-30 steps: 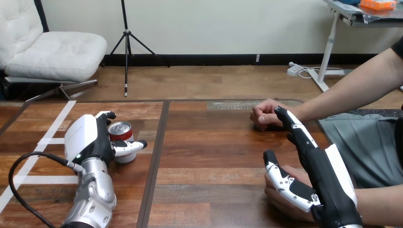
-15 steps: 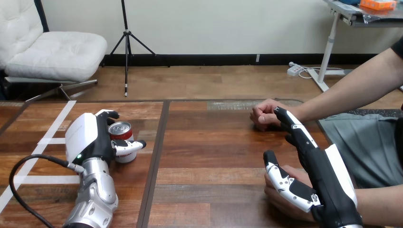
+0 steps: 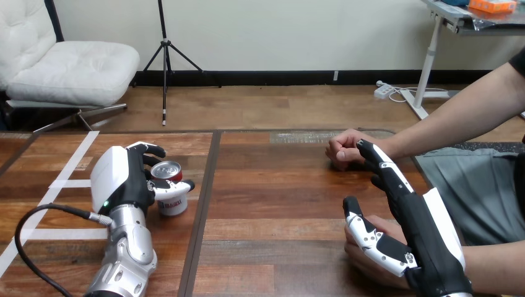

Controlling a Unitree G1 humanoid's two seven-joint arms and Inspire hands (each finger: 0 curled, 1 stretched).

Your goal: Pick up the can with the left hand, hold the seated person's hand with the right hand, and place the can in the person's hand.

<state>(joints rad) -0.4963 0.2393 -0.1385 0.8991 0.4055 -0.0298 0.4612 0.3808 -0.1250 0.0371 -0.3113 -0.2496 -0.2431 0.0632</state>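
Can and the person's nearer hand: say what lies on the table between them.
Only bare table, crossed by a dark seam, in the head view.

Red-and-white can [image 3: 174,204], silver top, stands upright in the left robot hand [image 3: 117,179]; person's hand [image 3: 359,258] rests on the tabletop [image 3: 278,204], right.

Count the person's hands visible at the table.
2. The person's far hand rests closed on the table, farther out; the person's near hand lies by the bottom edge, under the right hand.
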